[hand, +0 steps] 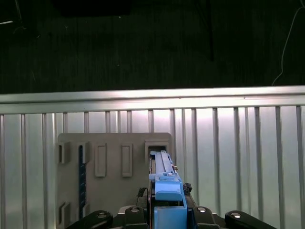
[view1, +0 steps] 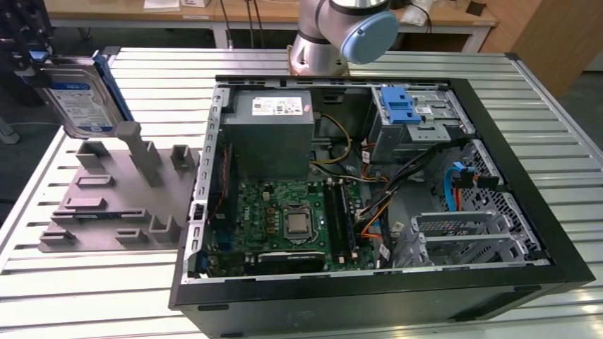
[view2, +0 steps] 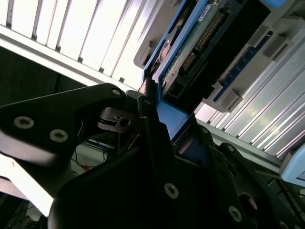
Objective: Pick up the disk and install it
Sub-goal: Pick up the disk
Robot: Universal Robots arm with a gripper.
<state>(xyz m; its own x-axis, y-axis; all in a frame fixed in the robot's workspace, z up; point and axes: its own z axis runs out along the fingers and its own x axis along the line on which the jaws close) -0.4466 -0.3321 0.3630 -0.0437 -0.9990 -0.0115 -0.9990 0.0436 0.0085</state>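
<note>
Your hand (view2: 171,119) is clamped on the disk (view1: 83,99). In the second wrist view a black finger (view2: 151,124) presses flat against the disk's blue rail with no gap showing. You hold it upright on edge, raised over the bench (view1: 75,282) near its far corner on the exterior view's left.

Directly beneath it is the grey holder (view1: 104,205). The disk's lower corner sits very close to the holder's tall post (view1: 143,152), and you cannot tell whether the two are apart. A sideways move from here could clip that post and twist the disk in your grip.

You are pinching only the narrow rails, so any knock could make the disk swivel or slide between the pads.

Further off, the open computer case (view1: 396,296) lies across the middle of the bench. Its raised rim stands between you and the inside, so a low path could strike it.

Inside, orange cables (view1: 372,212) and a blue cable (view1: 450,187) lie loose near the drive cage (view1: 424,116), which is the open silver bracket at the near right of the case. They could snag the disk or keep it from seating square.
</note>
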